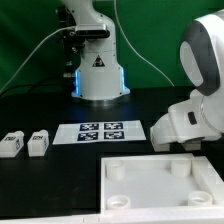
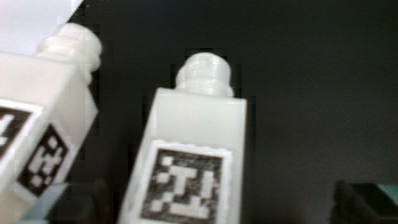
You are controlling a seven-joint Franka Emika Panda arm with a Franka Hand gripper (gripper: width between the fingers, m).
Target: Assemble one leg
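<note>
Closest to my tool is a small white stubby plastic leg. It lies flat on the black table, its black-and-white square tag facing up and its rounded screw stub pointing away from the wrist camera. The gripper hangs over it with its jaws spread. I can make out only dark, blurred fingertips at either side, neither touching the block.

A second leg of the same kind lies just beside it, angled slightly, with a narrow strip of table between them.

In the exterior view, the bulky white arm hides this pair from me. Below it sits the large white square tray-like piece with round corner sockets, and the marker board lies to the exterior view's left of the arm. Two more legs lie well apart from the arm, at that view's far left. The robot's white base stands at the back.

My worry is that narrow gap. A finger coming down on that side could land on the second leg or shove it, twisting my target as the jaws close. A skewed grip would then tilt the stub, and I would expect it to jam at the socket mouth.
</note>
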